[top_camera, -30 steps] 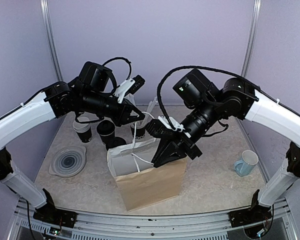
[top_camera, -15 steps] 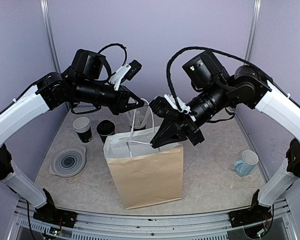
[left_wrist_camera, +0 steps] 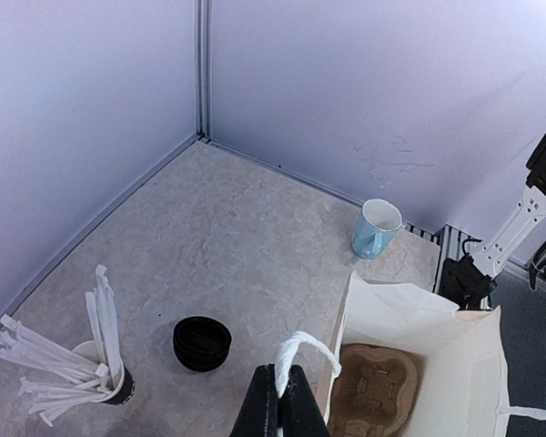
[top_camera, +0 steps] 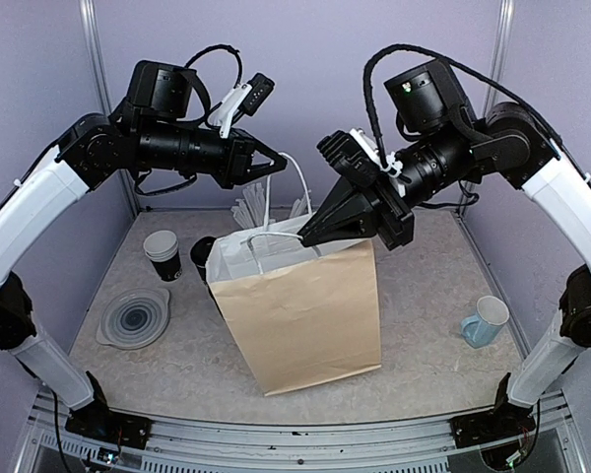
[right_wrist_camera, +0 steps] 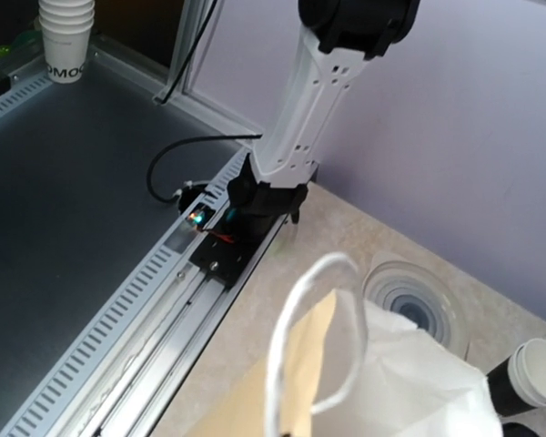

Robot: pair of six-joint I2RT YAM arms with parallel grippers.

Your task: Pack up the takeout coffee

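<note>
Brown bag (top_camera: 305,315) gapes, left pincer (top_camera: 279,166) and right pincer (top_camera: 307,236) gripping its handles (left_wrist_camera: 296,350).

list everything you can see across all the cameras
paper bag: 1, brown, table centre, upright
rope handles: 2, white, on the bag top, one per gripper
cup carrier: 1, brown cardboard, inside the bag
takeout coffee: 1, black, left of bag, partly hidden
white-rimmed cup: one or a stack, black, left of the coffee
straws: bundle, white, in a cup behind bag
round black item: 1, beside straws; lids or lidded cup, cannot tell
dish: 1, grey, near left
mug: 1, pale blue, right side
paper cups: stack, white, off the table
left gripper: 1, black, shut on a handle
right gripper: 1, black, shut on the other handle
</note>
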